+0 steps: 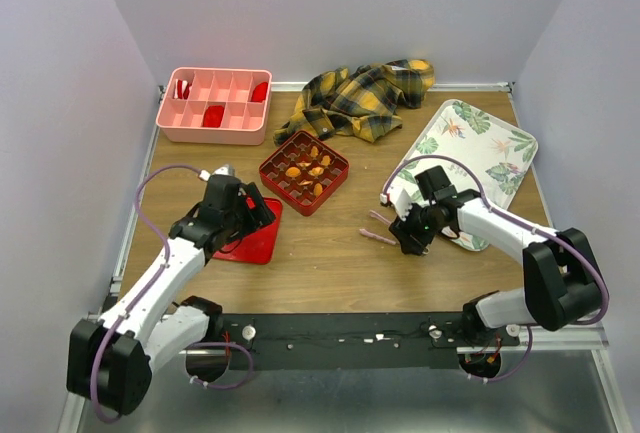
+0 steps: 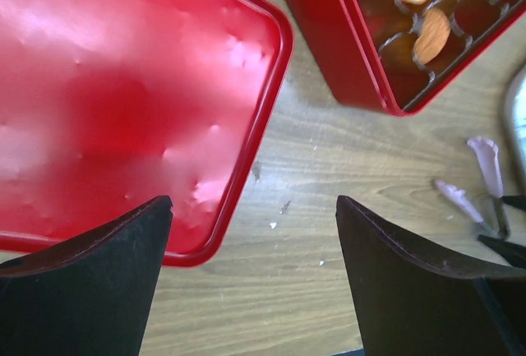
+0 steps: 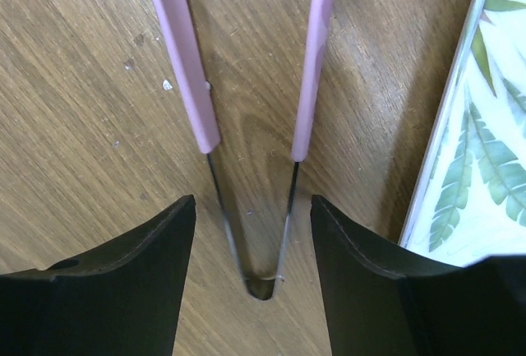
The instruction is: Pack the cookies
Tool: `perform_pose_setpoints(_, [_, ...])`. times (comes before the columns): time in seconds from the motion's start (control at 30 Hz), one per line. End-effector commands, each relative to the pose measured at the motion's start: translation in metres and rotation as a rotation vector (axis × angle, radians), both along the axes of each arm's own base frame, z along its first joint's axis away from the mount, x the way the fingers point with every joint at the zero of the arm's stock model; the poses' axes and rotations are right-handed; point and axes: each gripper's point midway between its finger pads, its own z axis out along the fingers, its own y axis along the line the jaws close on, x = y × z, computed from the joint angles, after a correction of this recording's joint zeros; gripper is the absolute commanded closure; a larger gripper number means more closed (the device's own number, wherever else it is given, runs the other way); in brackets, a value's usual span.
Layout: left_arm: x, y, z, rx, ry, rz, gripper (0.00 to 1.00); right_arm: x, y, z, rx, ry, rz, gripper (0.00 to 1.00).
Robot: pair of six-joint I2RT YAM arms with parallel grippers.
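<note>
Top view: the cookies, small orange pieces, lie in cells of the red gridded box at mid-table, with several cells open. The box stands just in front of a plaid cloth. A pink compartment tray in the far left corner holds dark-red pieces. A leaf-print tray lies on the right.

The left claw is over the near right part of a flat red lid, which lies left of and nearer than the box. The right claw is low on the table beside the leaf-print tray's near corner, at pink-tipped tongs.

Left wrist view adds that this claw's fingers are wide apart with nothing between them. The lid's rounded corner and bare wood show below. Neither finger touches the lid. Two pale orange cookies show at close range in the box cells, and the tongs' pink tips appear at the far right edge.

Right wrist view adds what the top view hides. The tongs lie flat on the wood with their hinged metal end between the claw's fingers and their pink arms pointing away. The fingers are apart, with a gap visible on each side of the metal arms, so nothing is clamped. The tray's rim runs just to the right.
</note>
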Motion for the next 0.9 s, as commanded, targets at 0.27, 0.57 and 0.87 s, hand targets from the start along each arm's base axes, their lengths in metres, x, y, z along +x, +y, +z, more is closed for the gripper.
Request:
perform_pose_setpoints(0.27, [-0.016, -0.01, -0.034, 0.41, 0.204, -0.119, 0.2, 0.008, 0.01, 0.033, 0.051, -0.034, -0.006, 0.28])
perform_pose_setpoints(0.57, [-0.017, -0.014, -0.07, 0.604, 0.255, -0.225, 0.44, 0.012, 0.026, 0.05, 0.141, -0.045, -0.013, 0.28])
perform_pose_setpoints(0.87, [-0.014, -0.023, -0.087, 0.711, 0.285, -0.291, 0.65, 0.013, 0.029, 0.054, 0.158, -0.043, -0.014, 0.28])
